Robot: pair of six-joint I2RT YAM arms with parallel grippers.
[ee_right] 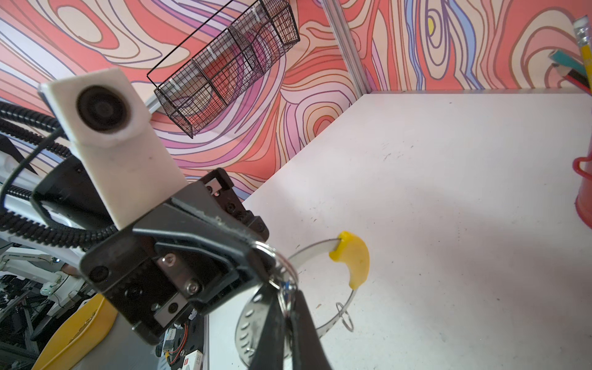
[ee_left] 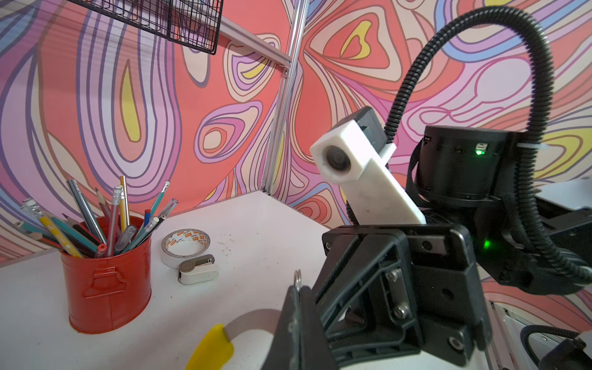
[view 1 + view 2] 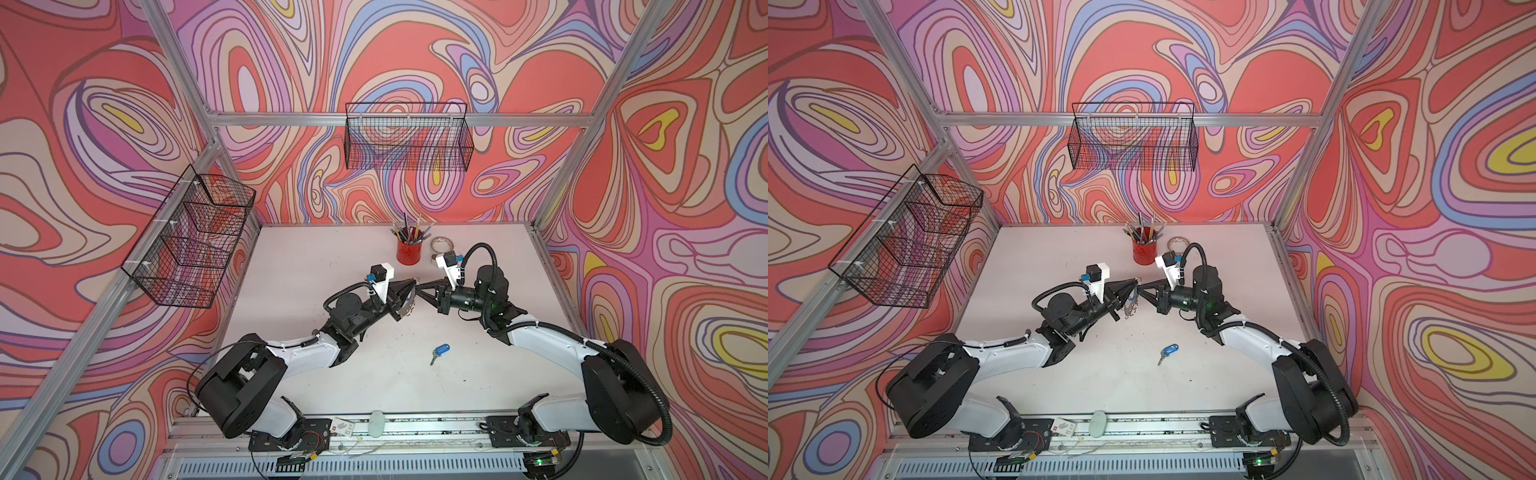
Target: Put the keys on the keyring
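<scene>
Above the table's middle my two grippers meet tip to tip. The left gripper [image 3: 411, 286] [image 2: 299, 290] is shut, and the keyring [image 3: 409, 309] [image 3: 1129, 307], a silver perforated hoop with a yellow segment [image 2: 211, 349] [image 1: 352, 259], hangs from it. A small split ring [image 2: 298, 278] pokes out past its fingertips. The right gripper [image 3: 419, 287] [image 1: 290, 307] is shut on thin silver metal with a bit of blue, which looks like one key [image 1: 288, 286], right against the hoop. What exactly it pinches is partly hidden. The other key [image 3: 439, 352] [image 3: 1169, 352], with a blue tag, lies on the table nearer the front.
A red cup of pencils [image 3: 409, 251] and a beige tape roll [image 3: 442, 243] stand behind the grippers, with a small white device [image 2: 197, 272] by the roll. Black wire baskets hang on the back wall [image 3: 409, 137] and the left wall [image 3: 191, 237].
</scene>
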